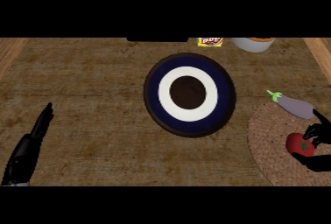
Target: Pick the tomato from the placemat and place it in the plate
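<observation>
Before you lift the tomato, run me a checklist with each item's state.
1. Tomato on the woven placemat: ok.
2. Right hand curled round the tomato: ok.
3. Eggplant lies apart from the tomato: ok.
4. Plate holds nothing yet: ok.
5. Left hand rests at the lower left, away from the plate: ok.
6. Fingers fully closed behind the tomato: cannot tell.

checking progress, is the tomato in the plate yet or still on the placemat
Still on the placemat. The tomato sits there with the right hand curled round it; the plate holds nothing.
</observation>
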Robot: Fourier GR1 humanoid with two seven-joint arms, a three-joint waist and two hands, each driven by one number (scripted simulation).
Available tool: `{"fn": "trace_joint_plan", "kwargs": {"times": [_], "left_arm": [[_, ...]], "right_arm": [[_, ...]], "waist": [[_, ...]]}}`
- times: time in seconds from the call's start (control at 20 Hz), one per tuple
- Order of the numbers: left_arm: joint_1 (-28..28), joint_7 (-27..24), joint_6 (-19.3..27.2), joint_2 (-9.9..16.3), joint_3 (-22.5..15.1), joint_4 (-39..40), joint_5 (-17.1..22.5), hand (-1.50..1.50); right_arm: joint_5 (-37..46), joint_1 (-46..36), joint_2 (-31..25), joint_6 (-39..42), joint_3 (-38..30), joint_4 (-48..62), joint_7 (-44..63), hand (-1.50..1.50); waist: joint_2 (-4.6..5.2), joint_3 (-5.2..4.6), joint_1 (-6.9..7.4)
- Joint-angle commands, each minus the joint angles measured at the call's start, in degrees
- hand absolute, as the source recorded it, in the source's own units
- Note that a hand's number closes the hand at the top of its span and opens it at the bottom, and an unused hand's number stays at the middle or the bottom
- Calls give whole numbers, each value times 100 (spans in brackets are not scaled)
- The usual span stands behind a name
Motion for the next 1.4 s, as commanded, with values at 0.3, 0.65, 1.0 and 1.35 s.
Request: {"fn": "trace_joint_plan", "kwargs": {"times": [0.3,0.65,1.0,1.35], "left_arm": [[-492,111,-103,-99,-294,-4,-111,0],[-539,37,-90,-28,-75,251,-44,0],[-273,69,-215,106,100,58,94,0],[-432,63,15,-49,126,296,-109,0]], "right_arm": [[1663,-1799,-1168,-502,753,1605,-1844,150],[1894,-2889,-1015,-1891,374,3059,-3063,150],[1168,-3560,-1140,-1855,-249,3458,-4783,150],[819,-4022,-872,-802,-54,3177,-5116,150]], "waist": [[218,89,562],[150,66,363],[77,53,215],[26,34,15]]}}
